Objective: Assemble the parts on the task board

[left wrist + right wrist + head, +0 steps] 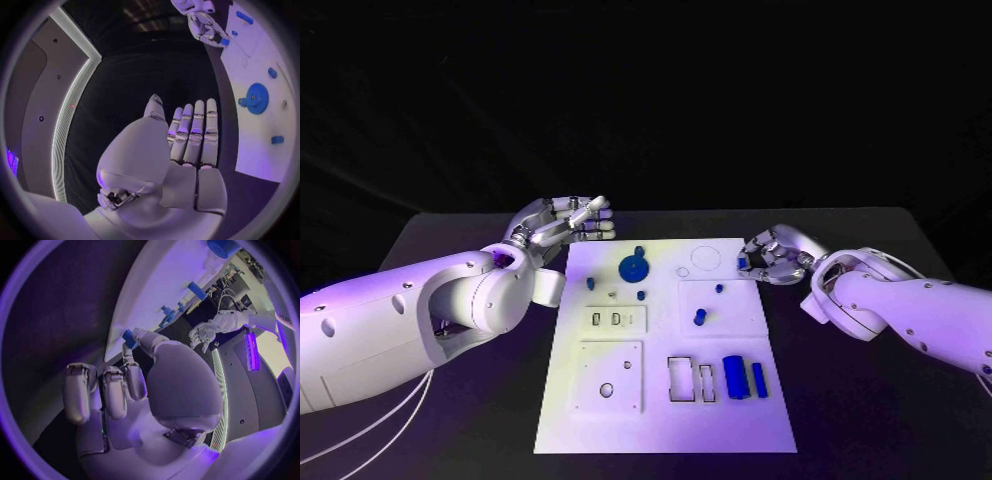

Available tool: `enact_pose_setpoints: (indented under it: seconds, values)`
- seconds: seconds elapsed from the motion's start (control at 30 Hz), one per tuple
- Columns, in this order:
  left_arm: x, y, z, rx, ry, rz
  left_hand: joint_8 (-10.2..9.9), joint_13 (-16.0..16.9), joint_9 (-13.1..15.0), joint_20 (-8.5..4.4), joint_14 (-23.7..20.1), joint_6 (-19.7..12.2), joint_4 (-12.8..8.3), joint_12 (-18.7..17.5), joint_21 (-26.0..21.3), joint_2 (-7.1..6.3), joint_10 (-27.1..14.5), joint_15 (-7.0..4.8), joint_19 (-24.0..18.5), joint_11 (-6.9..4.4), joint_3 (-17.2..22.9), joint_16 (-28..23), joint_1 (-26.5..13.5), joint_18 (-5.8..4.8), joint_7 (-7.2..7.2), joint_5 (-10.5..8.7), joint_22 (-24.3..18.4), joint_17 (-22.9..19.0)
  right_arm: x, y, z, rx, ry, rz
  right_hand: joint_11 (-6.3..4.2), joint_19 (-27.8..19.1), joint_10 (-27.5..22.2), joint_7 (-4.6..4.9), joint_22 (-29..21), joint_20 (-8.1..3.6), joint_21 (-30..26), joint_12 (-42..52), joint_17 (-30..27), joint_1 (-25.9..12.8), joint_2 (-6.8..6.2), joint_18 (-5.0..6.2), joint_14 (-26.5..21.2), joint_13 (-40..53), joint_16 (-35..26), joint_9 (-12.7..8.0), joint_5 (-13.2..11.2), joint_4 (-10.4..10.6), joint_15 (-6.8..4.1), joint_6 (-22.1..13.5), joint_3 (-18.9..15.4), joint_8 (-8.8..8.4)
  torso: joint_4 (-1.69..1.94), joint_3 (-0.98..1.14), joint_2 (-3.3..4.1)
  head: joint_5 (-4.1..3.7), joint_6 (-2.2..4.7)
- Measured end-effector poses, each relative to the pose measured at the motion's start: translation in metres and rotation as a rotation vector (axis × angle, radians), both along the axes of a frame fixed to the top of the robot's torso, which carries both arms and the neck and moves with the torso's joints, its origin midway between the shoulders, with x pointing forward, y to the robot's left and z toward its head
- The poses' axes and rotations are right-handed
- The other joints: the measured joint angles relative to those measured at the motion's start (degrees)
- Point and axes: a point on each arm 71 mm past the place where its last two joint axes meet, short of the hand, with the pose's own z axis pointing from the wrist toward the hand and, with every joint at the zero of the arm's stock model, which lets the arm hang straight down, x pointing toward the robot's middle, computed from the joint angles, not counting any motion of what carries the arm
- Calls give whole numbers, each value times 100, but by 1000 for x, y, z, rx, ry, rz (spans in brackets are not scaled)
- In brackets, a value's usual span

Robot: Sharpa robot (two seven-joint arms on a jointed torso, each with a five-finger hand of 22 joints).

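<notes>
**Right hand holds a small part at the board's edge; left hand waits empty**

At centre left of the head view your left hand [564, 222] hangs off the board's [668, 400] upper left corner. The left wrist view shows what that angle blurs: its fingers lie straight, side by side, with nothing in them. I'd read it as parked clear so the other arm can work.

Moving right, the board fills the middle. A gear [633, 267] sits near its upper left, small pegs lie around it, and two bars [746, 378] lie beside the empty lower right slots. The left wrist view shows the gear [255, 98] more plainly.

At centre right, your right hand [776, 257] sits at the board's upper right edge, fingers curled in. The head view gives only a blue speck there; the right wrist view shows a small peg [129, 338] pinched at the fingertips, just off the board's rim. That hold probably suits carrying it to a hole, though I cannot tell which.
</notes>
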Motion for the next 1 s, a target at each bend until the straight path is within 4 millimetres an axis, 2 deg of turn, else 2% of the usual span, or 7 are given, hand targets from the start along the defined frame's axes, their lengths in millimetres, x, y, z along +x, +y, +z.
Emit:
enact_pose_setpoints:
  seconds: [0.17,0.37,0.5,0.67,0.8,1.0]
  values:
    - [0,0,0,0,1,0,0,0,0,0,0,0,0,0,0,0,0,0,0,0,0,0,0,0,0,0,0,-1,-6,6,6,10,-15,8,0,0,0,0,0,0,0,0,0,19,25,0,0,0,0,0,-10,-1,0,-1,-1,0,5,-3,-4,8,-12]
    - [1,0,-1,1,1,0,0,0,6,-2,0,-13,0,0,0,0,0,0,2,0,0,0,0,0,-13,0,-2,6,-14,31,27,34,-52,54,0,21,0,-2,-1,-21,0,0,0,26,48,0,0,0,0,-1,-13,-48,0,-2,46,0,1,-12,-20,29,-17]
    - [2,0,-1,1,2,1,0,0,9,-3,0,-21,0,0,0,0,0,0,2,0,0,0,0,0,-21,0,-5,11,-20,54,39,47,-70,91,0,21,0,-2,-1,-21,0,0,0,34,55,0,0,0,0,-1,17,-49,1,-2,46,0,-2,-18,-30,45,-27]
    - [3,-1,-2,2,3,3,0,0,9,-3,0,-21,0,0,0,0,0,0,3,0,0,0,0,0,-21,0,-5,11,-30,94,44,60,-74,154,0,21,0,-11,4,-21,0,0,-1,34,55,0,0,0,0,-1,17,-55,1,-11,40,0,-1,-32,-49,76,-62]
    - [4,-2,-2,2,4,1,0,0,9,-3,0,-21,17,0,0,0,0,0,3,0,-17,-25,0,0,-21,0,-5,11,-37,123,45,64,-70,203,0,21,0,-12,3,-20,0,0,-1,27,63,0,0,0,0,-1,17,-55,1,-12,39,0,9,-48,-69,95,-102]
    - [6,-2,-3,3,5,4,0,0,8,-3,0,-21,16,0,0,0,0,0,3,0,-16,-25,0,0,-21,0,-5,11,-48,156,38,57,-57,257,0,21,0,-12,3,-20,0,0,-1,17,71,0,0,2,0,-1,17,-55,1,-12,39,0,19,-71,-97,142,-148]
